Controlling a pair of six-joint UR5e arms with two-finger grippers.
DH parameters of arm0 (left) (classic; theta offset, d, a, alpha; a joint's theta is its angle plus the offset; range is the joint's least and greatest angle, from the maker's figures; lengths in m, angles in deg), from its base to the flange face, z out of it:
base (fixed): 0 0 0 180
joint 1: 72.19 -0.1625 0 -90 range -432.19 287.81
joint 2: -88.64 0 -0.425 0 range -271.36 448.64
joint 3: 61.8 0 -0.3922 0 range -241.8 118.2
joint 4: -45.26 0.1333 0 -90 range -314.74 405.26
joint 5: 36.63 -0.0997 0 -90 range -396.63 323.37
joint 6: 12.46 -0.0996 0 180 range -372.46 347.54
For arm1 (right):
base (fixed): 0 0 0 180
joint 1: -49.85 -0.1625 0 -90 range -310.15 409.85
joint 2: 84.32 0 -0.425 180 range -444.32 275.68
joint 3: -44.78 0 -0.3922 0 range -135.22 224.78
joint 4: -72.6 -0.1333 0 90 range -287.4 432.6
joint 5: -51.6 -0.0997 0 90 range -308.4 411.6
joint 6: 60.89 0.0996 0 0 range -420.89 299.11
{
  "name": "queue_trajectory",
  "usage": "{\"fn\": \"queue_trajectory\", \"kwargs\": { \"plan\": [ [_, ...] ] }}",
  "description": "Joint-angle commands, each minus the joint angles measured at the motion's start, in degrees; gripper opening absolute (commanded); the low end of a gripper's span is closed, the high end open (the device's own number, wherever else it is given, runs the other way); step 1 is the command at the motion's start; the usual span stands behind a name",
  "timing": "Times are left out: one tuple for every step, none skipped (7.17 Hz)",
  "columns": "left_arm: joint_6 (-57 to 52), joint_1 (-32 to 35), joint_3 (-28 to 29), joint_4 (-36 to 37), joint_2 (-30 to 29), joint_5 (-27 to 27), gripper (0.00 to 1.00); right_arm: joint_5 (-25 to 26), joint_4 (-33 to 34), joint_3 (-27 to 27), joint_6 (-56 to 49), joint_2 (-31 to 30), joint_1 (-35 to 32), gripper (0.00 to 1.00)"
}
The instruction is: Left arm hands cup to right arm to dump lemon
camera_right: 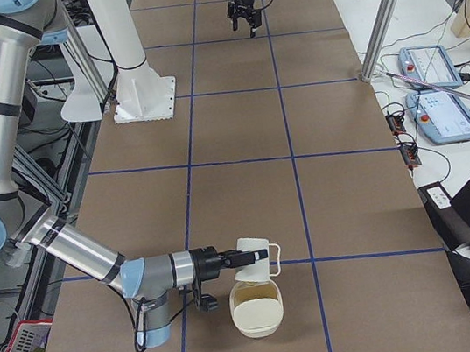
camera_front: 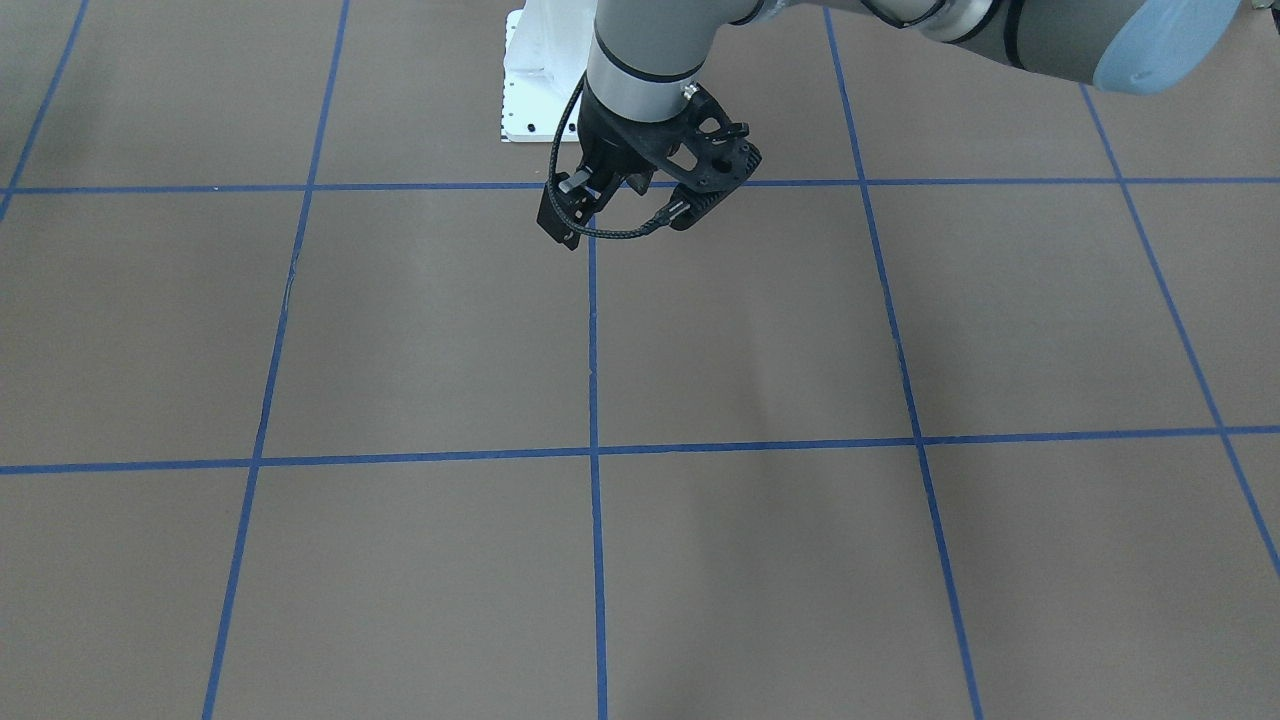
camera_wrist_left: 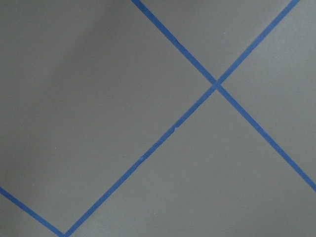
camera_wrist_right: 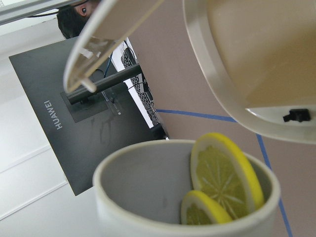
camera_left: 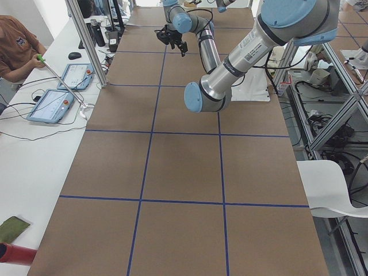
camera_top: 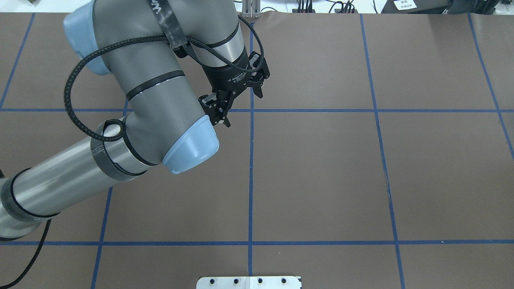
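A brown surface [camera_top: 321,180] is ruled into large squares by blue tape lines [camera_top: 251,180]. A white bench [camera_left: 34,155] runs along one long side of it, carrying two tablets [camera_left: 52,105]. An aluminium post [camera_left: 86,40] stands at that edge. A white chair [camera_left: 336,190] sits off the opposite side.

A brown-topped bench [camera_top: 321,180] carries a grid of blue tape lines [camera_top: 250,180] and a white metal base plate [camera_top: 249,282] at its edge. A cream oval plastic bowl [camera_right: 256,308] stands near one end. Off the bench are two blue-edged control tablets [camera_right: 427,68], a black HUAWEI-lettered monitor [camera_wrist_right: 89,143] and a white chair [camera_left: 330,190]; a person in an orange shirt [camera_left: 14,49] sits alongside
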Motion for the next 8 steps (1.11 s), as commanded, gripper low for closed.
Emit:
{"fn": "queue_trajectory", "kwargs": {
  "plan": [
    [-0.34,0.18,-0.08,0.26,-0.16,-2.32,1.0,0.14,-0.06,1.24,0.57,0.11,-1.78,0.19],
    [-0.34,0.18,-0.17,0.26,-0.16,-2.59,1.0,0.14,-0.06,1.24,1.19,0.37,-2.58,0.2],
    [-0.34,0.18,-0.52,0.26,-0.42,-2.6,1.0,0.4,-0.06,1.67,2.24,0.37,-2.85,0.2],
    [-0.34,0.18,-0.61,0.52,-0.94,-2.6,1.0,0.84,-0.14,1.77,3.99,0.37,-2.85,0.2],
    [-0.34,0.35,-0.61,1.66,-1.56,-2.6,1.0,1.19,-0.06,2.2,4.53,0.72,-2.85,0.19],
    [-0.34,0.53,-0.7,2.1,-1.83,-2.68,1.0,1.37,-0.75,2.38,6.45,0.72,-2.85,0.19],
    [-0.34,0.7,-0.7,2.11,-1.91,-2.68,1.0,1.63,-3.28,4.04,8.38,0.81,-2.85,0.19],
    [-0.34,0.79,-0.7,2.11,-1.92,-2.68,1.0,1.72,-5.05,4.66,10.14,0.81,-2.94,0.19]
  ]
}}
